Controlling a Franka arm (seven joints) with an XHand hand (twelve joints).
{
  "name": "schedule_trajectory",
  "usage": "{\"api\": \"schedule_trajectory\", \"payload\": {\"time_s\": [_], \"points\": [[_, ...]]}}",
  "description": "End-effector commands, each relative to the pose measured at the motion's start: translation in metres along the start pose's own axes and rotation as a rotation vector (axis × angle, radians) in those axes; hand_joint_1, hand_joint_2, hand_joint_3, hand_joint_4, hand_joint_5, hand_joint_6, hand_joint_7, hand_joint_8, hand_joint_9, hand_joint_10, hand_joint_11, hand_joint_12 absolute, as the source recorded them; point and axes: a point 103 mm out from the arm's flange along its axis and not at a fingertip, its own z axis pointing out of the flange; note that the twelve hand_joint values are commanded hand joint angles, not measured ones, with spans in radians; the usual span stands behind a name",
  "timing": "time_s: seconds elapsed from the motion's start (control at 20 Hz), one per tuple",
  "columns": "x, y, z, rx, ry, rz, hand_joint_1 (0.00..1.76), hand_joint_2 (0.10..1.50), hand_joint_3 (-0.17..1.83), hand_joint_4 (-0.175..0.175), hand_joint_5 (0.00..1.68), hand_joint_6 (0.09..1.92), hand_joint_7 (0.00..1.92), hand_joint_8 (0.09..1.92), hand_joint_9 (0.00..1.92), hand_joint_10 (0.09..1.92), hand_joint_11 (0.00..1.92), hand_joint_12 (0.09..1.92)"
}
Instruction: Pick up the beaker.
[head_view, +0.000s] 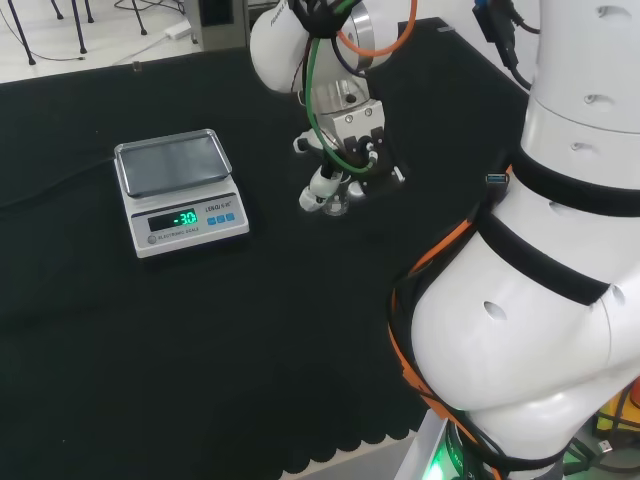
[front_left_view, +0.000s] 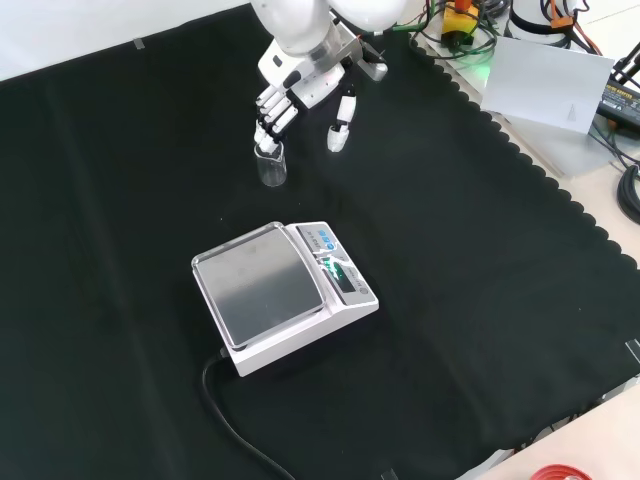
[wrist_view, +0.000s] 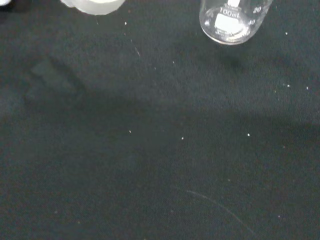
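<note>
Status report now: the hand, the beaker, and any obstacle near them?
Hand open, fingers above the beaker, not gripping. Beaker upright on cloth, looks empty. Scale stands apart, not in the way.

1. The small clear glass beaker (front_left_view: 269, 165) stands upright on the black cloth of the counter (front_left_view: 450, 250).
2. In the front view it stands above the scale, toward the view's top.
3. The wrist view shows printed white markings on its wall (wrist_view: 231, 17).
</note>
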Motion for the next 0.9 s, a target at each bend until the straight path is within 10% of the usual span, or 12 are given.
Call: {"api": "schedule_trajectory", "payload": {"time_s": [0.05,0.9], "points": [[-0.004,0.003,0.008,0.014,0.006,0.003,0.79,0.87,-0.17,-0.015,0.17,0.09,0.0,0.45,0.03,0.8,0.0,1.44],[-0.014,0.053,0.012,0.059,-0.023,-0.008,0.82,0.88,-0.17,-0.025,0.27,0.09,0.04,0.55,0.12,0.82,0.02,1.46]]}}
